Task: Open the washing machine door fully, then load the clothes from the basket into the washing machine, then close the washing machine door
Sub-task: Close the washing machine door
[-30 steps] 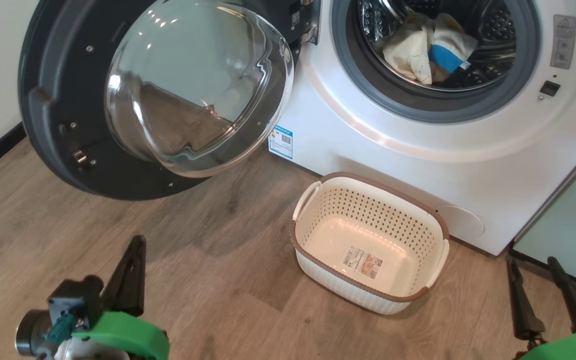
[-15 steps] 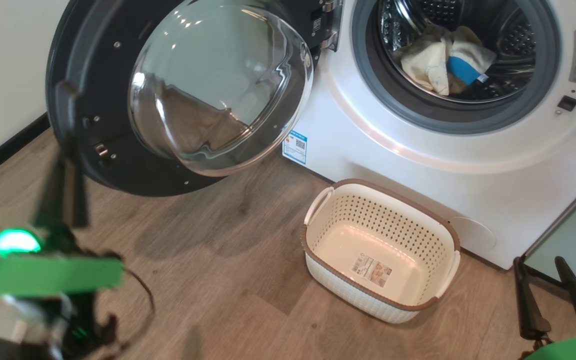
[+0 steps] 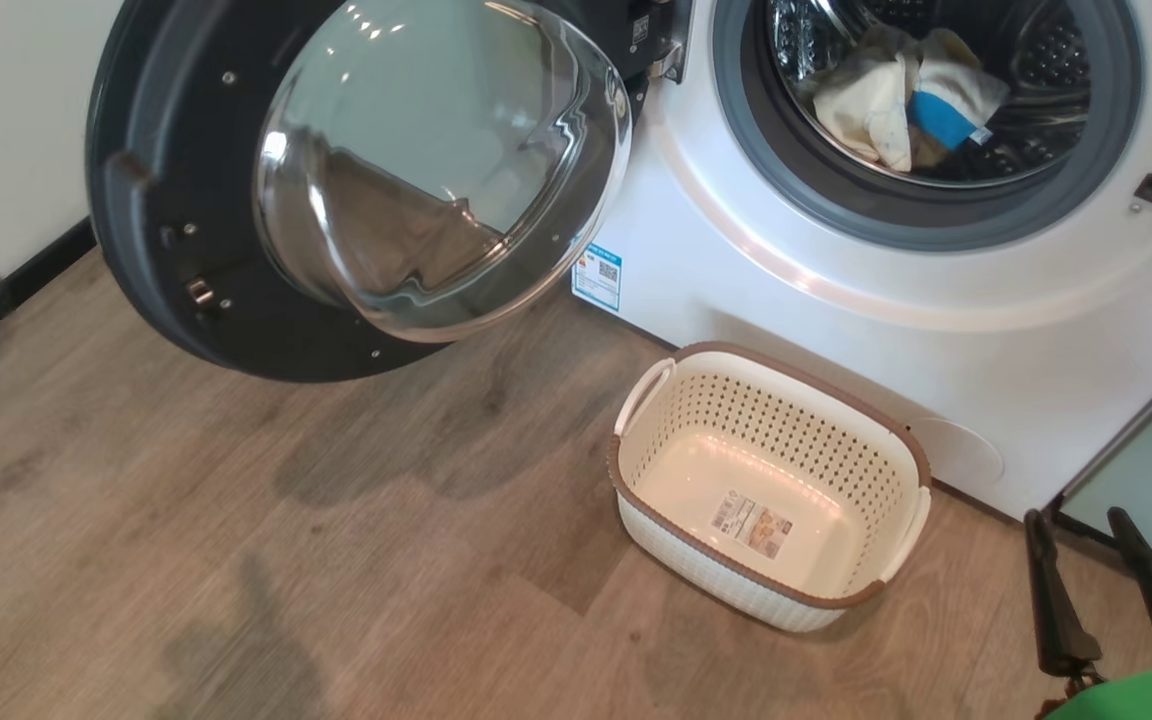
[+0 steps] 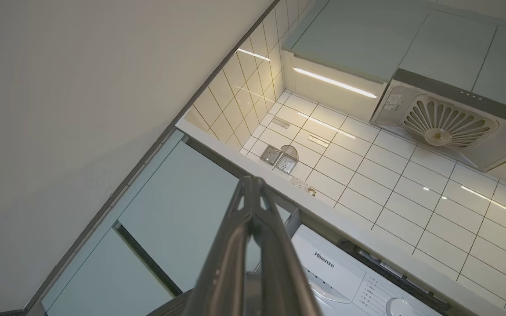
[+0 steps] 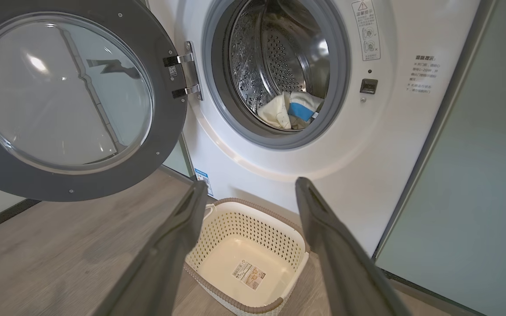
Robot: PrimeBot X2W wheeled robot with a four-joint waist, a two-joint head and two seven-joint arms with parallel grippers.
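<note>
washing machine door (image 3: 186, 260): swung wide to the left of the opening on a metal hinge. it is round, with a broad glossy black rim dotted with small screws and a bulging clear glass bowl at centre that carries reflections.

washing machine (image 3: 836, 330): smooth white front, a grey rubber seal ringing the mouth, a perforated steel drum behind it.

the clothes (image 3: 871, 95): we find them in the drum, a crumpled soft pale yellow heap with a bright blue piece against its right side.

basket (image 3: 921, 468): on the wood-grain floor (image 3: 236, 560) just in front of the machine. it is rectangular with rounded corners, in cream plastic, with walls pierced in rows of holes, a brown rim, white loop handles and a paper label on its bare bottom.

right gripper (image 5: 251, 182): two long dark matte fingers spread wide, nothing between them. in the head view it sits right of the basket, apart from it.

left gripper (image 4: 251, 186): fingers pressed together into one thin blade, gripping nothing, pointing toward glossy white wall tiles (image 4: 389, 175).
</note>
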